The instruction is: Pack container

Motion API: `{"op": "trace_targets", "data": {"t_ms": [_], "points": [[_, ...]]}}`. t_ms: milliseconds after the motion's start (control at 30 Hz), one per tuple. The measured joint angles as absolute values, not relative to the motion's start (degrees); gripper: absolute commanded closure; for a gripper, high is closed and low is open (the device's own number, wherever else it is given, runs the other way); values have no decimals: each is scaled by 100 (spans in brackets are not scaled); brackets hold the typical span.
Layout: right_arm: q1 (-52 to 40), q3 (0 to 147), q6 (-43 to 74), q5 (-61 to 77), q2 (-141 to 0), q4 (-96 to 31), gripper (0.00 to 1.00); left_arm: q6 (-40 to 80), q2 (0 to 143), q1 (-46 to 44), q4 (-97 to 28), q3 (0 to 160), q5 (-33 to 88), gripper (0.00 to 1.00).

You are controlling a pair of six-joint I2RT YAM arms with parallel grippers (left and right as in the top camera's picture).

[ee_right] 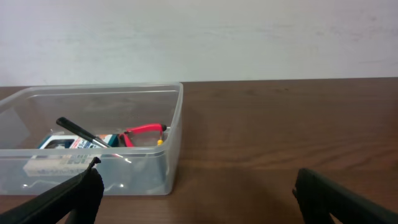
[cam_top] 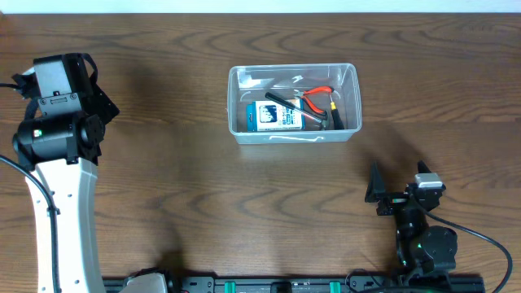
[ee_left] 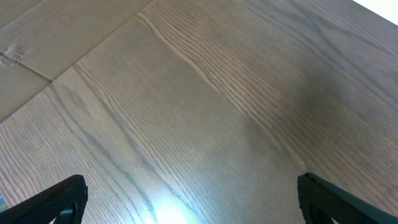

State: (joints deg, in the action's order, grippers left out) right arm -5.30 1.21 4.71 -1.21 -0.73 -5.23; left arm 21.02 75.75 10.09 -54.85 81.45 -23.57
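Note:
The clear plastic container (cam_top: 294, 139) stands at the middle back of the wooden table. Inside it lie a blue-and-white box (cam_top: 277, 116), red-handled pliers (cam_top: 318, 93) and a black-handled tool (cam_top: 281, 98). My right gripper (cam_top: 399, 172) is open near the front right, short of the container and aimed toward it. In the right wrist view the container (ee_right: 93, 89) sits ahead to the left of my open right gripper (ee_right: 199, 169), with the pliers (ee_right: 144, 130) showing through its wall. Far off to the left, my left gripper (ee_left: 191, 179) hangs open over bare wood.
My left arm (cam_top: 59, 122) stands at the table's left side, its white link running to the front edge. A pale wall rises behind the table's far edge (ee_right: 286, 79). A seam in the wood (ee_left: 37, 71) crosses the left wrist view.

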Motion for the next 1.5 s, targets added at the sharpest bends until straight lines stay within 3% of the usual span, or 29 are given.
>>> {"op": "trace_targets", "data": {"t_ms": [300,833,1100,1500], "points": [[-530,121,471,-119,-73,-523,1,2102,7052,963,-5485,8145,-2357,2],[-530,119,469,-110,-73,-523,1,2121,2783,-21,-5380,8162,-2440,2],[-530,119,471,-104,-73,-523,1,2123,1831,-200,-5376,8095,-2261,2],[-530,106,469,-102,-73,-508,1,2729,1479,-200,-4692,5686,-1946,2]]}}
